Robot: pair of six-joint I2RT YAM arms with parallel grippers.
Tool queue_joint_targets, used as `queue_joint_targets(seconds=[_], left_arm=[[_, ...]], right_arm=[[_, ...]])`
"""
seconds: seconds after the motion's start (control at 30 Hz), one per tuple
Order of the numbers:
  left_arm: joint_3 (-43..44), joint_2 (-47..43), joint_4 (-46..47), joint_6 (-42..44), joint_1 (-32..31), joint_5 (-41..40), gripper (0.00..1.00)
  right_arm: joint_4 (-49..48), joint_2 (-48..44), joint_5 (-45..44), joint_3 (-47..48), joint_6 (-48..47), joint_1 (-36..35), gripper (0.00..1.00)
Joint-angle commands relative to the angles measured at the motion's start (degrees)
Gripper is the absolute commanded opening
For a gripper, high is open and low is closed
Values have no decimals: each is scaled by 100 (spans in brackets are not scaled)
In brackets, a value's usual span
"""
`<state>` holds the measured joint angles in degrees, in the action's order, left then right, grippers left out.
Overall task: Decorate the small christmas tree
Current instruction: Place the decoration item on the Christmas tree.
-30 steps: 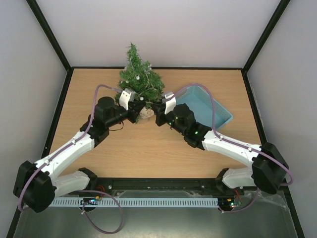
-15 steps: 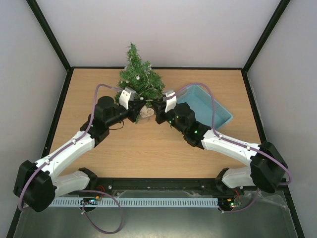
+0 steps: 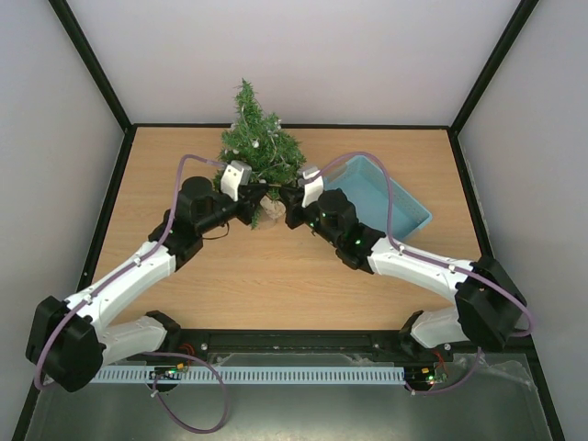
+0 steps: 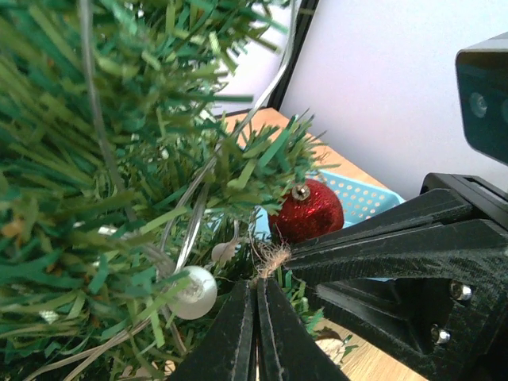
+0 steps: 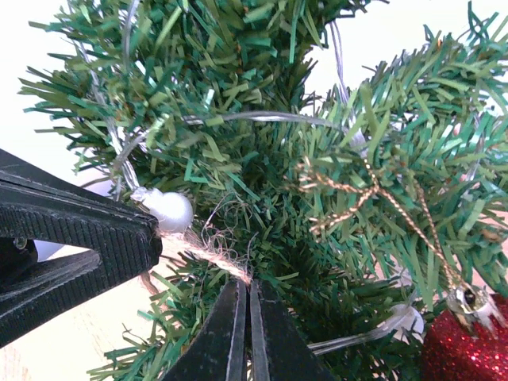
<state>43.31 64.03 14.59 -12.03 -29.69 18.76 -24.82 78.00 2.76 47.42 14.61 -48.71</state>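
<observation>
On the left, the left gripper [image 4: 255, 313] is reached in under the lower branches of the small christmas tree [image 3: 260, 152], which is stood upright at the back of the wooden table [image 3: 184, 276], just left of centre. Its fingers are pressed fully together, and a frayed twine strand [image 5: 205, 251] is pinched at their tips. Just beside them a white pearl bead [image 4: 193, 292] is seen on a silvery wire among the needles.

From the opposite side the right gripper [image 5: 242, 317] is brought in tip to tip with the left one – its fingers are likewise closed, and the other end of the same strand is caught there. A red glitter ball [image 4: 306, 211] is hung from a branch by a gold cord [image 5: 373, 190]. Further right, a blue tray [image 3: 404, 207] is set on the table near the tree.
</observation>
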Motion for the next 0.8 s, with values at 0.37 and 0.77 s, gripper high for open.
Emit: queue_joint_targets(seconds=[0.37,0.77], left_arm=[[102,50,-181,98,38,87,3],[-73,-153,-174,18,34,359,9]], right_arm=[[421,-161,-268,132,147,46,12],[766,-744,-141,-68,225,46,23]])
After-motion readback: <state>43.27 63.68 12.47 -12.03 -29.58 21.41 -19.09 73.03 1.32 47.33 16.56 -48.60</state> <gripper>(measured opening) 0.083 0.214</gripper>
